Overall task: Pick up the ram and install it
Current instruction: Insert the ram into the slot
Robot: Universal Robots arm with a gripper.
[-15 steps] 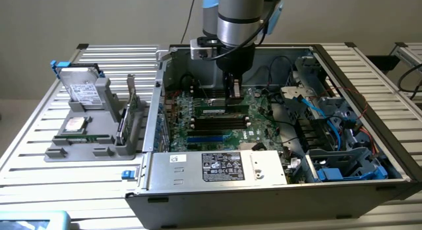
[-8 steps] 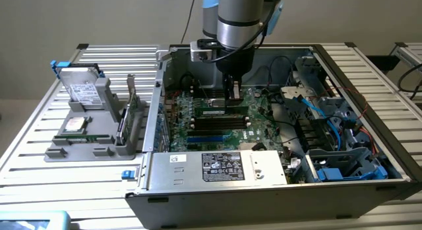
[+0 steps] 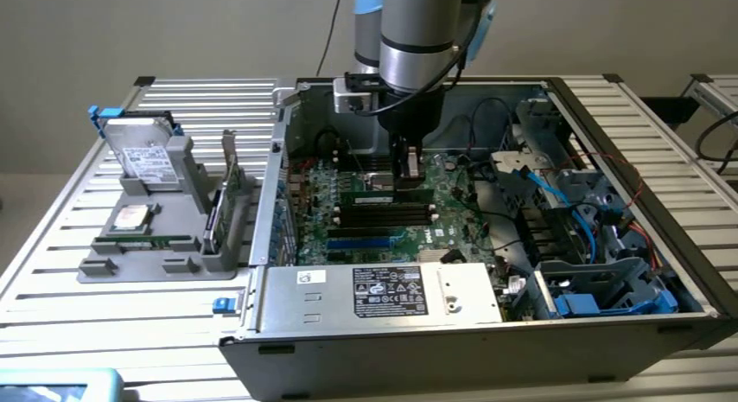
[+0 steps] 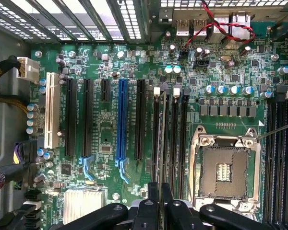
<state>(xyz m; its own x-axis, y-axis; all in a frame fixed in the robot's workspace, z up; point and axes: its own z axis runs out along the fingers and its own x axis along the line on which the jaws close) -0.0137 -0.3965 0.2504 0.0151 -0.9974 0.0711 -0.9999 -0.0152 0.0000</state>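
Jaws clamped on ram (image 3: 381,197), flat green stick

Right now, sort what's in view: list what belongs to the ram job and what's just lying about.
Job: ram; fingers closed on it; ram slots.
Lying about: hard drive; expansion card; power supply; CPU socket.

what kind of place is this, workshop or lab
Likely a robotics lab bench: an open PC case lies on a slatted metal table, a grey fixture of parts beside it, and the gripper holds the ram at the motherboard.
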